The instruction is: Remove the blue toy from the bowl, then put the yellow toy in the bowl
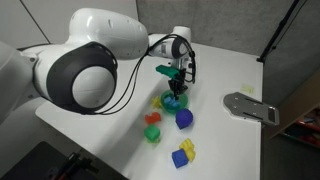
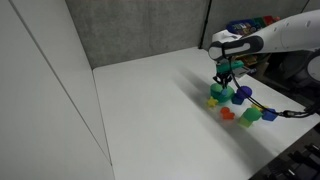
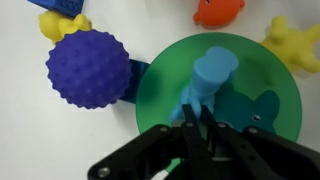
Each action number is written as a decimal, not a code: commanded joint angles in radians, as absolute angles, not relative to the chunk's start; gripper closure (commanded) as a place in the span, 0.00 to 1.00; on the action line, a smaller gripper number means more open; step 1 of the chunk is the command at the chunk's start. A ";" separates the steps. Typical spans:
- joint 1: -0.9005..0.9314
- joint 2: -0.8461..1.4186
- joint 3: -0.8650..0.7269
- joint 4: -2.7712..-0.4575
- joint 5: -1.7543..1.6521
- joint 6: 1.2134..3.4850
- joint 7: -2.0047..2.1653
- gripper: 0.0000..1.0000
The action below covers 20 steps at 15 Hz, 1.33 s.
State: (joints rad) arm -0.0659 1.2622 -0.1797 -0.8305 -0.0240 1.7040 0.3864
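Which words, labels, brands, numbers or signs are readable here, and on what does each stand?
None is readable. In the wrist view the blue toy, the bowl, the yellow toy, the dark-blue knobbly ball and the tool bear no print. In both exterior views everything is too small to show any.

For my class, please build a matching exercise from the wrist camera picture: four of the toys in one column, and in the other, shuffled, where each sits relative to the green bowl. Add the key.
Column 1
1. blue toy
2. yellow toy
3. dark-blue knobbly ball
4. orange toy

Column 2 (places in the wrist view)
A. outside the bowl, at the picture's top edge
B. inside the bowl
C. beside the bowl, on the picture's left
D. outside the bowl, at the picture's upper right

Pairs: 1-B, 2-D, 3-C, 4-A
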 commanded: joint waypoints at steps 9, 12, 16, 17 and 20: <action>-0.015 1.102 -0.140 -0.825 0.019 1.639 0.386 0.96; 0.010 1.078 -0.113 -0.827 0.040 1.657 0.381 0.96; 0.041 1.072 -0.061 -0.837 0.059 1.692 0.353 0.96; 0.049 1.073 -0.049 -0.847 0.060 1.707 0.344 0.96; 0.066 1.060 -0.025 -0.900 0.052 1.764 0.322 0.96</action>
State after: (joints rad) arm 0.0644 1.0912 -0.0465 -0.8313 0.0411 1.7096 0.3706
